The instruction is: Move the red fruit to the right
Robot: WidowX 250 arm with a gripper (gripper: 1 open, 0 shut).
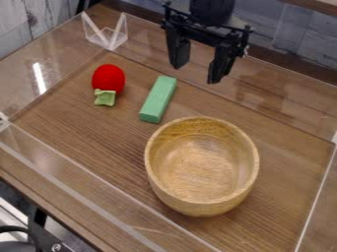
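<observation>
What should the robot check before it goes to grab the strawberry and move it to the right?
1. Claw open: ok, its fingers stand apart.
2. Claw empty: ok, nothing is between them.
3. Toy strawberry in plain sight: ok, it lies on the wooden table, leafy cap toward the camera.
4. Claw above the strawberry: not ok, it hangs to the right, behind the green block.
5. Room around the strawberry: ok, the block lies apart from it.
6. Free spot on the right: cannot tell; the wooden bowl fills much of that side.

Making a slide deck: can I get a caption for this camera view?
Open pincer hangs above a table with a red fruit, green block and wooden bowl.
</observation>
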